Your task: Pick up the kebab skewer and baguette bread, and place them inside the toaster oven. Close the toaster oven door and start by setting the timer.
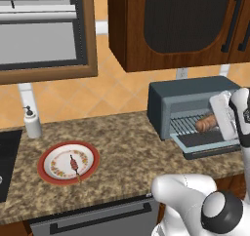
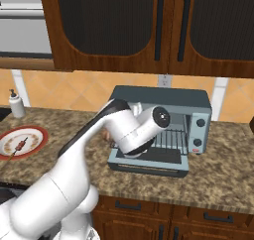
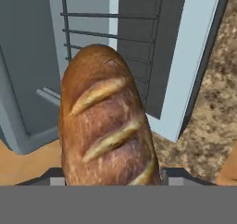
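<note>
Tool: seen in the hand view as two dark fingertips at the bottom edge, one on each side of the baguette; their lower parts are cut off by the frame. In the base views the tool itself is hidden behind the white wrist.
Tool state: clamped on the baguette, the loaf standing between the two tips and reaching away from them.
Baguette: one; its far end is over the wire rack in the mouth of the oven. From the left base view it shows as a brown stub on the rack, its near end covered by the wrist.
Oven: one, blue-grey, straight ahead of the tool; in the right base view the arm hides its left half, and two dark knobs and one red one show on its right strip.
Door: one, dropped open and lying flat below the tool; its right end is cut off behind the arm.
Skewer: one, far from the tool on the left, lying on the plate; its meat chunks are too small to count.
Plate: one, red-rimmed, on the countertop.
Bottle: one, white, behind the plate against the wall.
</note>
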Robot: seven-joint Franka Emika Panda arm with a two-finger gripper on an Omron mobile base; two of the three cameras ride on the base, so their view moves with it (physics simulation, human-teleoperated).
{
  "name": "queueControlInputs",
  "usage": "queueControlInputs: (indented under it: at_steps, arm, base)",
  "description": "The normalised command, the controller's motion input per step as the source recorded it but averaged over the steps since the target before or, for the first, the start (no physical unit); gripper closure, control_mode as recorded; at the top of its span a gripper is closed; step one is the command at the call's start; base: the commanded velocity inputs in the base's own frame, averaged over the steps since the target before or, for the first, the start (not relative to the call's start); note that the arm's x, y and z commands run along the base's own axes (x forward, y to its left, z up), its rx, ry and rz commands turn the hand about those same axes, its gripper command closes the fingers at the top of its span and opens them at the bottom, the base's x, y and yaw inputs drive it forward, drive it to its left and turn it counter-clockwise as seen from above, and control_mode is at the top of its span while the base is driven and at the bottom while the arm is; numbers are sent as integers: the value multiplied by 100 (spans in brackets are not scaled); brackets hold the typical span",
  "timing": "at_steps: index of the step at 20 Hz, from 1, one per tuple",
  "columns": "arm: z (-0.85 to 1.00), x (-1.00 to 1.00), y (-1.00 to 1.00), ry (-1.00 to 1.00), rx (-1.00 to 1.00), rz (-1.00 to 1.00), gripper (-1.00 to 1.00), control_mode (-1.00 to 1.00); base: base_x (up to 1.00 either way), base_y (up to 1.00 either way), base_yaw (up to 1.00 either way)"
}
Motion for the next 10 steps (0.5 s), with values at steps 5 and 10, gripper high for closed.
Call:
queueControlInputs:
  at_steps: [5,10]
  arm:
    - [-1,43,-32,0,-1,-15,100,-100]
    - [-19,36,-20,0,-2,-16,100,-100]
  base:
    - [0,0,0]
    - [0,0,0]
